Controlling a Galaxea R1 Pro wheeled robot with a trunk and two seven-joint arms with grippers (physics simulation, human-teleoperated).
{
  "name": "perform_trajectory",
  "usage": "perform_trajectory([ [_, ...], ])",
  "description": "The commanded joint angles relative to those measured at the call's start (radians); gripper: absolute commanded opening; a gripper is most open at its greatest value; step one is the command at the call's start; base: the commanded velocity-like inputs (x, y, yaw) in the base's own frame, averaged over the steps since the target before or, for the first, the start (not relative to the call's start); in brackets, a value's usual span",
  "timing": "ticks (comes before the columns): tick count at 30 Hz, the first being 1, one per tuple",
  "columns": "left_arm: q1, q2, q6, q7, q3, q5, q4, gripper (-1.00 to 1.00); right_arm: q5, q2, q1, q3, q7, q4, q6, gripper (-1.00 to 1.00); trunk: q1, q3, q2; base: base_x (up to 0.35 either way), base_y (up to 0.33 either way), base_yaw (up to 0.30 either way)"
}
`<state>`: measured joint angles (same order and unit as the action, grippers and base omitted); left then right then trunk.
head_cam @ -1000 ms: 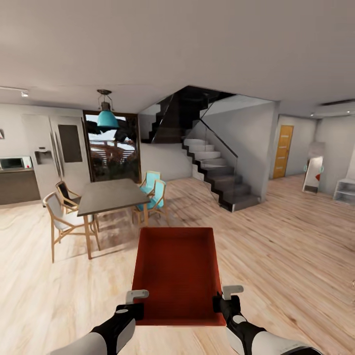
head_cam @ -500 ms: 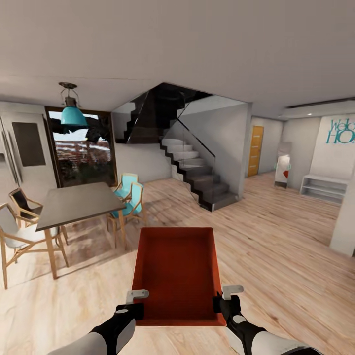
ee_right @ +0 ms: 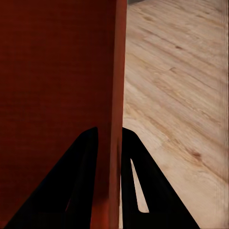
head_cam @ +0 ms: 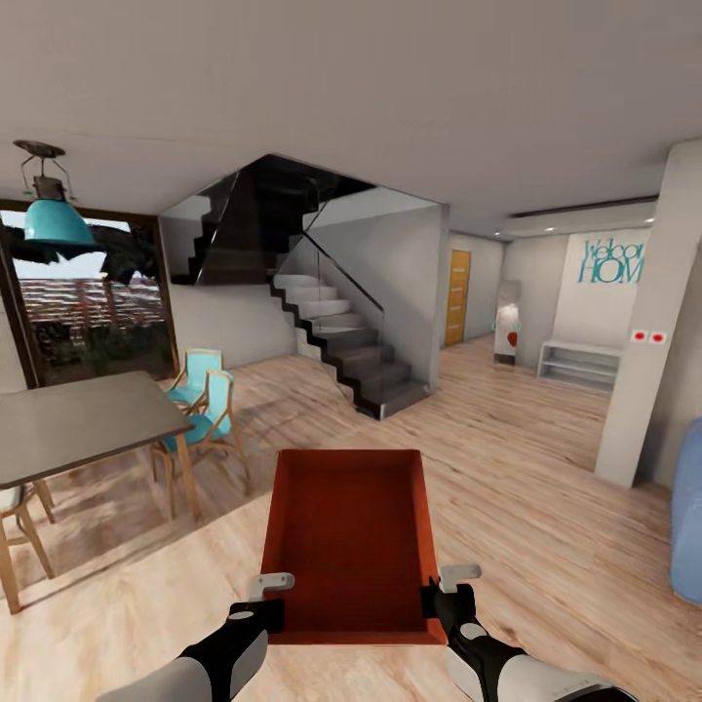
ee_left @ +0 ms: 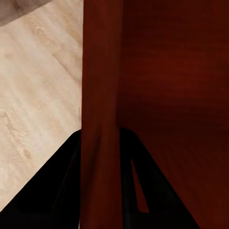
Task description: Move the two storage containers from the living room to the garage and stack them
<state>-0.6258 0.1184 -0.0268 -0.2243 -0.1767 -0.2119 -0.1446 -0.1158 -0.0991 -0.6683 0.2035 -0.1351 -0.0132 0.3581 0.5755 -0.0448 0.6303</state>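
Observation:
I hold one orange-red open-top storage container [head_cam: 351, 536] level in front of me, above the light wood-plank floor. My left gripper [head_cam: 265, 609] is shut on the container's near left wall [ee_left: 100, 95]. On the near right wall [ee_right: 117, 86] my right gripper [head_cam: 437, 597] is shut too. In both wrist views the dark fingers straddle the thin red wall, one inside the bin and one outside. The bin is empty inside.
A grey dining table [head_cam: 68, 424] with teal chairs [head_cam: 200, 395] stands at the left. A dark staircase [head_cam: 336, 341] rises ahead. A white pillar [head_cam: 643, 331] and a blue object [head_cam: 687, 517] are at the right. An orange door [head_cam: 457, 297] lies down the hall.
The whole view has swung to the right: table, lamp and stairs slid left, and the pillar and blue object came into sight. The container and both grippers keep their hold.

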Motion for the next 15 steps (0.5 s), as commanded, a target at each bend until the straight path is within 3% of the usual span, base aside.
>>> perform_trajectory([
  [1,0.0,0.0,-0.002,-0.011,-0.001,0.009,-0.006,-1.0,-0.013,-0.001,0.0,-0.035,0.0,-0.004,0.002,-1.0,0.001,0.0,0.0,0.322,0.0,-0.283],
  [15,0.0,0.0,-0.002,-0.01,-0.001,0.008,-0.007,-1.0,-0.013,-0.001,0.0,-0.035,0.0,-0.004,0.002,-1.0,0.001,0.0,0.0,0.321,0.0,-0.283],
])
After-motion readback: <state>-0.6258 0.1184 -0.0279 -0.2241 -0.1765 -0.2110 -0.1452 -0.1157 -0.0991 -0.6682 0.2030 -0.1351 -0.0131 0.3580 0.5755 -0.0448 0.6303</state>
